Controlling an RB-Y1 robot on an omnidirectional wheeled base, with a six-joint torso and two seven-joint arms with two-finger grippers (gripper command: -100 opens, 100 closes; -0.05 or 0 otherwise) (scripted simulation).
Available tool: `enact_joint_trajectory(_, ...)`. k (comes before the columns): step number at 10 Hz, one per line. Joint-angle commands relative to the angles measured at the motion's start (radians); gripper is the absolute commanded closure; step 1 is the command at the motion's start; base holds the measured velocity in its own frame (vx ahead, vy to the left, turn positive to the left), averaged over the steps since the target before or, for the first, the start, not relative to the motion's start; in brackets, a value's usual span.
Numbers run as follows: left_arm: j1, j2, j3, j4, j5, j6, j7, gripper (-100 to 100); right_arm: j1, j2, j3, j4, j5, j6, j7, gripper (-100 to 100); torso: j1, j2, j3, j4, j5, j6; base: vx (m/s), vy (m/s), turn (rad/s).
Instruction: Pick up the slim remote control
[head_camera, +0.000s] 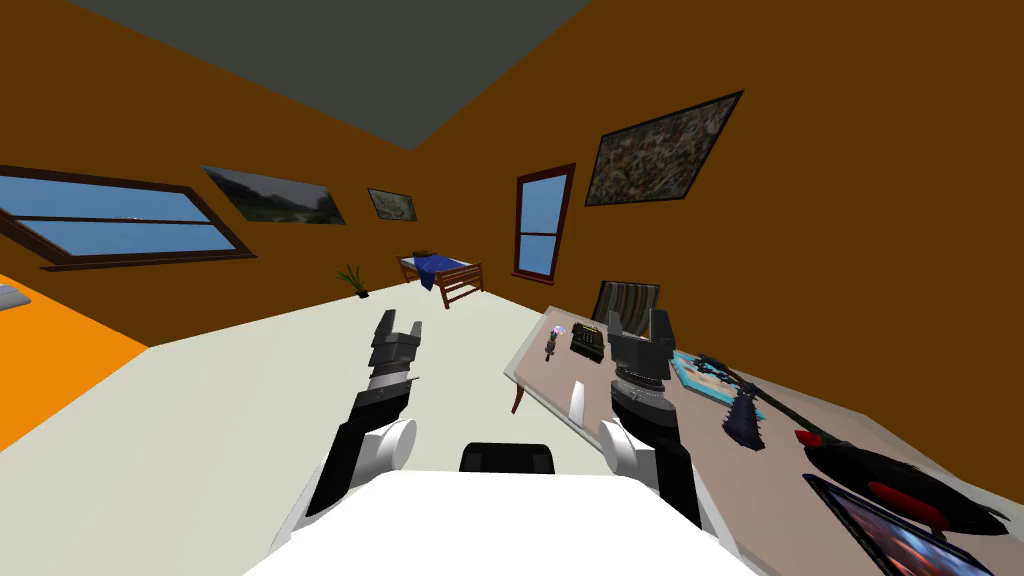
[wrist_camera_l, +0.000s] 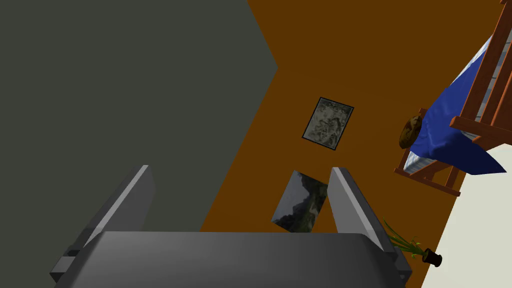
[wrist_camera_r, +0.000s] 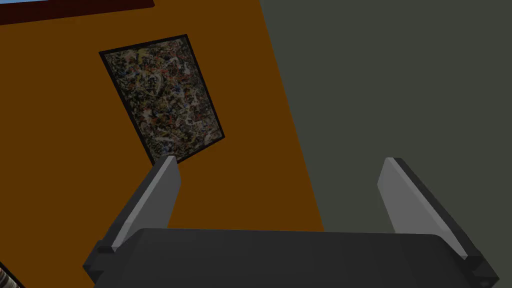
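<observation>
Remote (head_camera: 577, 400): you're looking at a slim, plain white bar, flat on the pale brown table (head_camera: 700, 450), close to the table edge on the robot's side. No buttons or markings can be made out.

Right gripper (head_camera: 640, 325): raised over the table with the forearm angled up and away from the robot and the fingers pointing upward. The wrist camera looks at wall and ceiling. The blades are spread wide with nothing between them.

The remote sits just to the inner side of the right forearm. It is lower than that gripper's fingertips and nearer the robot than they are, and it touches neither the fingertips nor the arm. A black keypad device (head_camera: 587, 340) lies on the table further out, just left of the right gripper's body.

Axis: the remote's long side runs away from the robot, roughly parallel to the right forearm. You can't tell which end is the front.

Left gripper (head_camera: 400, 322): held up over the floor, well to the left of the table. It is also tilted upward, with the blades apart and nothing held.
</observation>
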Motion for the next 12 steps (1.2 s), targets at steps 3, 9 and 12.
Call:
enact_joint_trajectory(3,0.0,0.0,0.0,0.0,0.0,0.0,0.0,0,0.008,-0.099,0.013,0.031,0.047,-0.003,0.04,-100,0.001,0.001,0.001,0.0,0.0,0.0,-0.025,0.027,0.049)
enact_joint_trajectory(9,0.0,0.0,0.0,0.0,0.0,0.0,0.0,0,0.036,-0.225,0.047,0.137,0.192,-0.009,0.165,-100,0.003,0.004,0.002,0.001,0.001,0.0,-0.052,0.058,0.087)
enact_joint_trajectory(12,0.0,0.0,0.0,0.0,0.0,0.0,0.0,0,0.052,-0.267,0.064,0.198,0.268,-0.01,0.231,-100,0.005,0.004,0.002,0.001,0.001,0.0,-0.053,0.066,0.13)
